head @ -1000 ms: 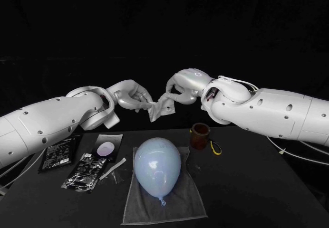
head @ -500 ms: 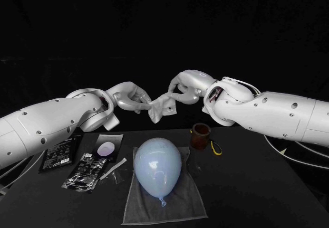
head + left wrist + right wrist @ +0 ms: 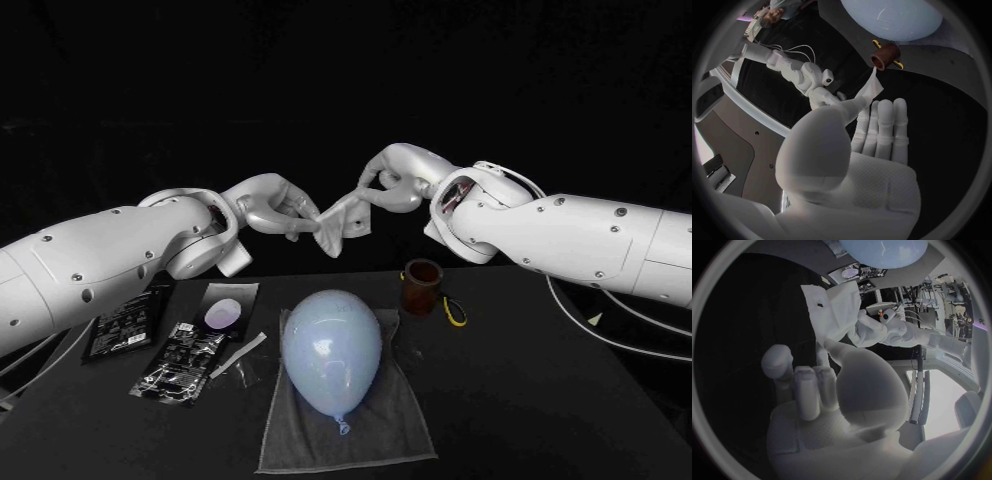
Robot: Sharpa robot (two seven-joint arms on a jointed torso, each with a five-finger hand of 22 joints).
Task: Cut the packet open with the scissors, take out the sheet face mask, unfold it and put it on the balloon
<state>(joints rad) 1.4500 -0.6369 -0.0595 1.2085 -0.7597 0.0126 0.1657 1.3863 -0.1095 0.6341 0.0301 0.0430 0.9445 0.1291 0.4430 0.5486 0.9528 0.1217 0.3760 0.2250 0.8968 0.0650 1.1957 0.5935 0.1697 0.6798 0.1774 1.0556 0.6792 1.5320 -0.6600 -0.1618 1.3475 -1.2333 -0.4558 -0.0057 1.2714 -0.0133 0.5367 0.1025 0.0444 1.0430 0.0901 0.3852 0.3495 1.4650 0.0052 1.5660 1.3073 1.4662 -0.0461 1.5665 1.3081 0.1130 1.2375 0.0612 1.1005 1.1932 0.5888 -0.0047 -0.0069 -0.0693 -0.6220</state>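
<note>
two silver hands hold the sheet face mask (image 3: 340, 222) in the air above the far edge of the black table (image 3: 548, 400). the left hand (image 3: 277, 208) pinches one side of the white sheet and the right hand (image 3: 389, 186) pinches the other, their remaining fingers loosely curled. the mask hangs between them as a small, creased panel, only partly unfolded. it is well above the pale blue balloon (image 3: 333, 345), which lies on a grey towel (image 3: 378, 440) at the middle of the table.

the right wrist view shows a small cut-out in the sheet (image 3: 837, 310), and the left wrist view shows its narrow edge (image 3: 870, 90) rising from the fingertips.

the mask looks thin and limp, and it is probably damp and slick. its layers are likely to cling together and to tear at the cut-outs if tugged. the safest hold is judged to be on the outer edges, pinched close to the rim and drawn apart slowly. the balloon looks light and likely to roll, so it calls for draping rather than pressing.

a brown cup (image 3: 421, 285) stands just beside the balloon. an opened packet (image 3: 185, 362) and a black packet (image 3: 127, 322) lie on the robot's left.
</note>
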